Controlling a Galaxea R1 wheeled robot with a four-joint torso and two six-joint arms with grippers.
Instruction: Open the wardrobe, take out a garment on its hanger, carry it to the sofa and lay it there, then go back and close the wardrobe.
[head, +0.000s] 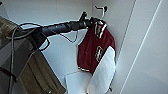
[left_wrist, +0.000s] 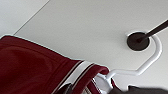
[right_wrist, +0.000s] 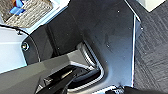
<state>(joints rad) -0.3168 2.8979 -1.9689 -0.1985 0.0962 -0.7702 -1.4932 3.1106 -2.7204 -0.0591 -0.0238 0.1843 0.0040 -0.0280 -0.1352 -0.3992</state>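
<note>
The wardrobe (head: 57, 57) stands open, its white door (head: 150, 50) swung out at the right. Inside hangs the garment (head: 93, 50), a maroon jacket with a white sleeve (head: 103, 72) and chest emblem. Its white hanger (head: 101, 8) hangs on a short dark hook near the top. My left arm reaches in from the left, and my left gripper (head: 92, 22) is right at the jacket's striped collar. In the left wrist view the hanger hook (left_wrist: 152, 60) curls around the dark wall hook, above the maroon cloth (left_wrist: 30, 67). My right gripper (right_wrist: 60, 81) hangs low beside my own dark base.
A long olive-brown garment (head: 37, 72) hangs at the lower left of the wardrobe, under my arm. A white shelf or box (head: 76, 82) lies below the jacket. Dark carpet (right_wrist: 152, 50) and a woven basket (right_wrist: 30, 12) show beside my base.
</note>
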